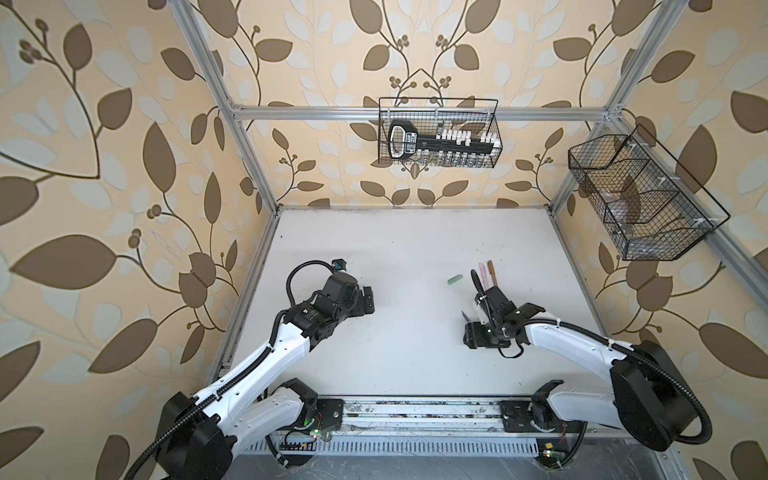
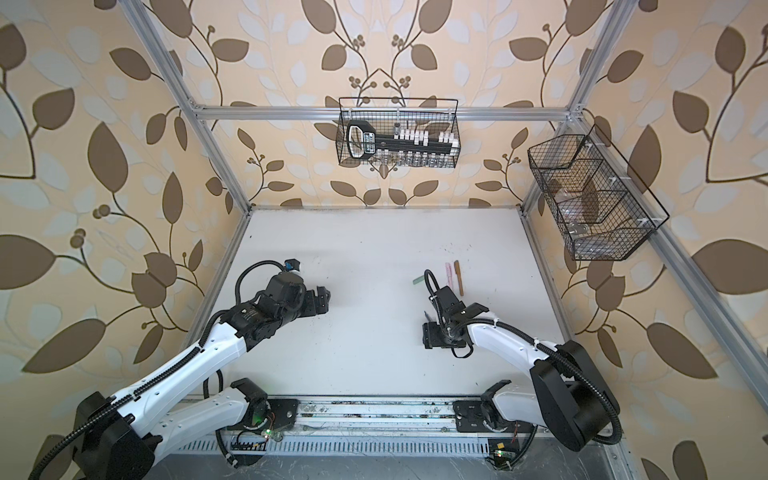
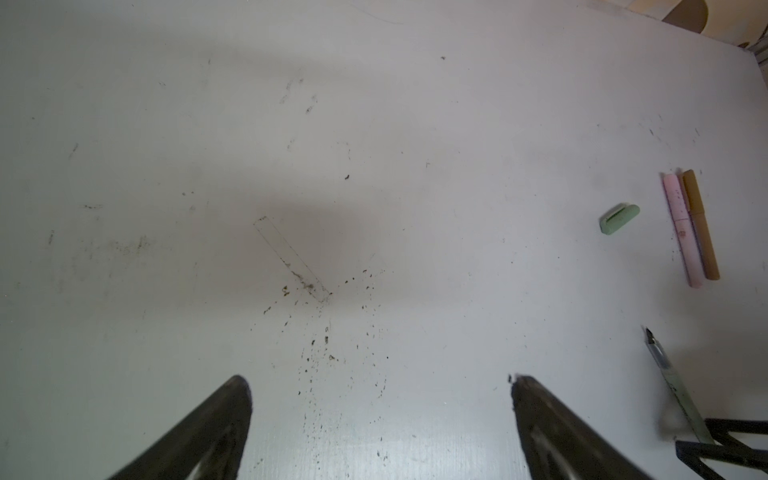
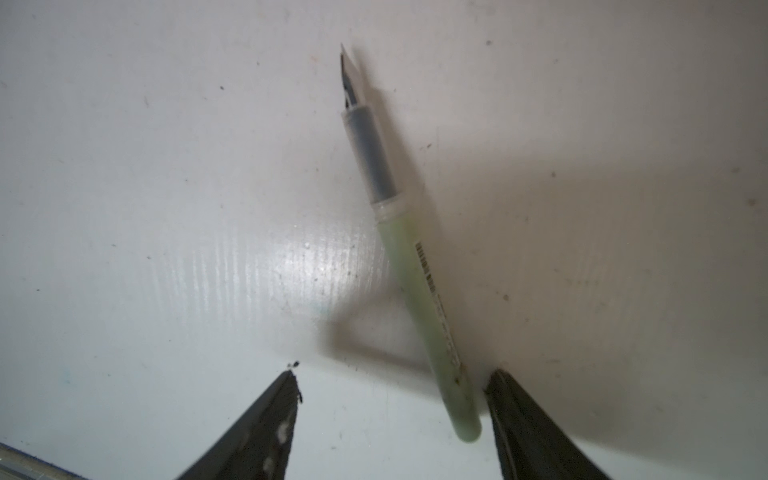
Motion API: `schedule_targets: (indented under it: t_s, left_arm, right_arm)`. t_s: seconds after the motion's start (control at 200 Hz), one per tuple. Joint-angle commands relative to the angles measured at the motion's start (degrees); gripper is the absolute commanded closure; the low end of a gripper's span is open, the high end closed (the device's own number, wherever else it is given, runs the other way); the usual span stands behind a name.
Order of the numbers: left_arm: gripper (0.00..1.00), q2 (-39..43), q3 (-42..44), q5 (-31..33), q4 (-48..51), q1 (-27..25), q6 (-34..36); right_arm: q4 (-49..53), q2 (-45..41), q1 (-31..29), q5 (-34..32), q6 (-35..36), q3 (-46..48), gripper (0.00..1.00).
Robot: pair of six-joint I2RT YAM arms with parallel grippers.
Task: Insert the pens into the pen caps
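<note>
Right tool (image 4: 395,376) stands open astride the rear end of the pale green pen (image 4: 419,270), apparently resting on the scuffed white tabletop (image 4: 166,208), off-centre in the gap, ungripped; advisable to centre the slim, smooth round barrel before closing, lest it roll or pivot. Left tool (image 3: 380,380) is fully open and empty, well apart. Beyond, the stubby rounded green cap (image 3: 619,219) lies loose, and past it the pink pen (image 3: 681,232) and brown pen (image 3: 702,226), side by side and touching, appear capped
</note>
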State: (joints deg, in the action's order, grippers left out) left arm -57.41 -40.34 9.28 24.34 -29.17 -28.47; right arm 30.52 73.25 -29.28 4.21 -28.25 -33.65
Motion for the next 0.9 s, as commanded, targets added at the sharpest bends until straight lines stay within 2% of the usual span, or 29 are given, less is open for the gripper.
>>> schedule_targets:
  t_s: [0.0,0.065,0.265,0.39,0.605,0.795,0.895]
  left_arm:
    - [0.01,-0.4,-1.3,-3.4,-2.8,0.3,0.3]
    - [0.01,-0.6,-0.4,-5.2,-4.5,0.3,-0.3]
    - [0.06,-2.5,1.7,-13.3,-10.6,0.2,-2.0]
    - [0.08,-4.1,3.5,-17.7,-14.3,0.0,-2.8]
    - [0.09,-7.0,5.0,-19.7,-18.5,-2.6,-4.6]
    - [0.11,-12.1,5.2,-19.5,-24.3,-10.1,-7.5]
    - [0.11,-13.7,7.6,-20.3,-29.6,-10.6,-11.3]
  right_arm:
    - [-1.8,0.1,-2.0,4.0,-3.1,2.4,0.26]
    - [-3.3,0.0,-3.1,7.1,-4.0,3.0,0.28]
    - [-7.9,-3.1,-5.4,10.5,-8.9,6.0,0.31]
    - [-15.0,-3.8,-6.5,12.9,-12.1,8.6,0.32]
    - [-22.8,-2.9,-7.0,17.4,-15.4,10.7,0.34]
    - [-23.4,-3.8,-6.9,17.8,-16.1,11.6,0.35]
    - [-25.2,-2.1,-7.8,18.0,-16.6,12.3,0.37]
